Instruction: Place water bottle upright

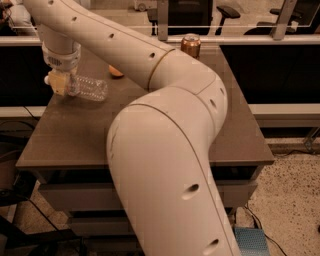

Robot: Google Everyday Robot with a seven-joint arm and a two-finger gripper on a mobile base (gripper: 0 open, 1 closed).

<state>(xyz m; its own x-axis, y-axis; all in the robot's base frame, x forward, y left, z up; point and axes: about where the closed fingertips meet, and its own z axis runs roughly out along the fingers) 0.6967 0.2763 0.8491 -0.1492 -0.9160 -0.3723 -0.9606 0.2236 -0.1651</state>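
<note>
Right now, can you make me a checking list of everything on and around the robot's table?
Surface: brown table, partly hidden by the arm.
Job's things: water bottle on its side near the left edge, not upright.
Clutter: copper can standing at the back edge; small orange thing half behind the arm.
Gripper: gripper at the bottle's left end.
Cables: dark cable on the floor, lower right.
Surroundings: speckled floor; office chairs behind.

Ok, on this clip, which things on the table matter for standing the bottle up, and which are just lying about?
Part of the job:
- water bottle, lying on its side at the left of the table
- gripper, at the bottle's left end

Just lying about:
- copper drink can, upright at the far edge
- small orange object, beyond the bottle, partly hidden
</note>
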